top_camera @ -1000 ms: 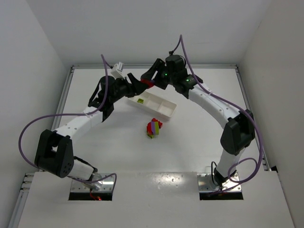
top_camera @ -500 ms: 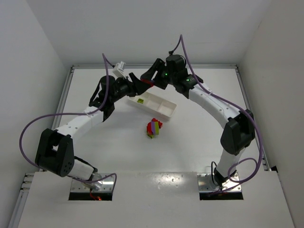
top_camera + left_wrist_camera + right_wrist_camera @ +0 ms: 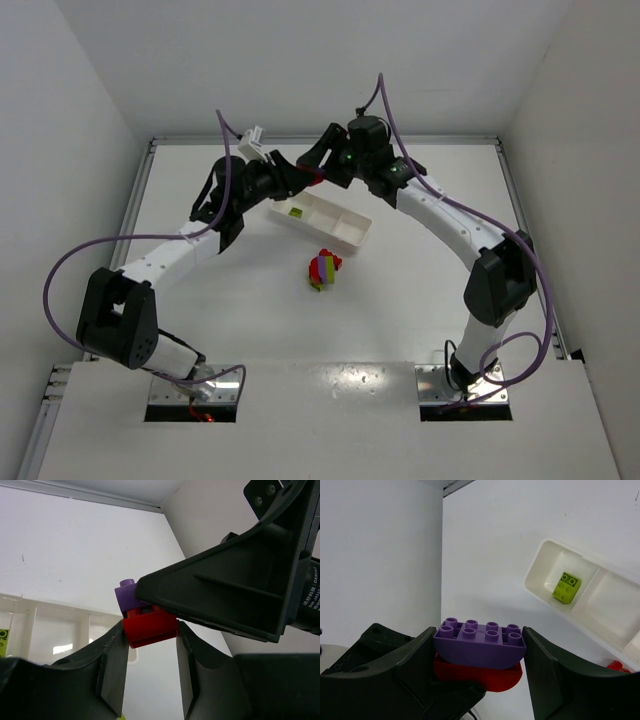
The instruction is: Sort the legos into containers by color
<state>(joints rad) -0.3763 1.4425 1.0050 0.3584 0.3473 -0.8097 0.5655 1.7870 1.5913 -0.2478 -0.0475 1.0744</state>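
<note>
White table [image 3: 400,300] and white walls, seen from above. Both arms meet over the far-left end of the tray [image 3: 350,228], with the left gripper [image 3: 296,181] and right gripper [image 3: 318,172] nose to nose and a speck of red between them. The tray's left compartment holds one green brick [image 3: 296,212]. A pile [image 3: 322,268] of legos lies near the tray, on the arms' side.

Left wrist: its fingers are clenched on a red brick [image 3: 150,629], which is joined to a purple brick [image 3: 126,591] partly covered by the right gripper's finger.

Right wrist: its fingers pinch the purple brick's ends, with the red one beneath and the tray off to the right.

Pulling the pair apart looks like the step in hand. A slanted pull could pop a brick out of a shallow grip, so that it lands off the tray or in with the green brick. A tight joint could instead drag one hold loose.
</note>
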